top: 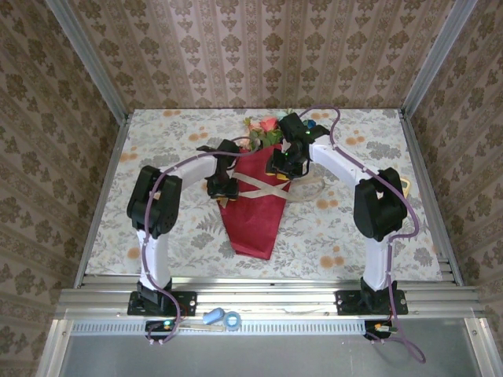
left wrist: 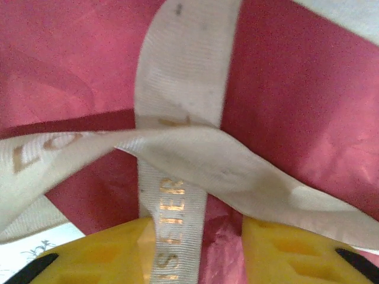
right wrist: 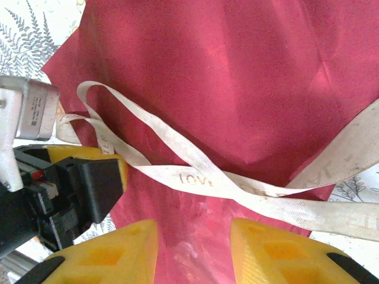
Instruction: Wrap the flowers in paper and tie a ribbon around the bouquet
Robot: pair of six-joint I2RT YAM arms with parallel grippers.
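Observation:
The bouquet (top: 253, 212) lies mid-table as a crimson paper (right wrist: 237, 77) cone with its tip toward me. The flowers (top: 263, 128) show at its far wide end. The cream ribbon (top: 258, 187) crosses itself in an X over the cone. My left gripper (top: 222, 188) is at the cone's left edge. Its yellow fingers stand apart, and a gold-lettered ribbon (left wrist: 177, 71) strand runs between them over the paper (left wrist: 296, 89). My right gripper (top: 280, 166) hovers open over the cone's upper right, with only creased red paper between its fingers. The ribbon (right wrist: 195, 177) crossing lies just nearer me than the right gripper (right wrist: 194, 231).
One left-arm finger (right wrist: 98, 177) sits close to the right gripper's left side. A ribbon tail (top: 310, 188) trails right on the flowered tablecloth (top: 354, 228). A blue tape roll (top: 232, 319) rests on the front rail. Patterned walls enclose the table on three sides.

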